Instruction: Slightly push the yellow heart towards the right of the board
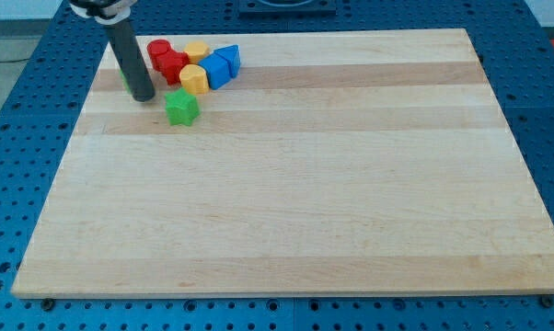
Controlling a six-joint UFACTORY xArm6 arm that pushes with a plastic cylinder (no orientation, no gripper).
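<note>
My tip rests on the wooden board near its top left corner. A cluster of blocks lies just to its right. A yellow block, which looks like the heart, sits in the cluster's middle, about 55 px right of my tip and apart from it. A second yellow block lies above it. A red cylinder and another red block sit left of the yellow ones. Two blue blocks touch on the right. A green star lies below the cluster, right of my tip.
A sliver of another green block shows behind the rod on its left, mostly hidden. The board's top edge runs just above the cluster. A blue perforated table surrounds the board.
</note>
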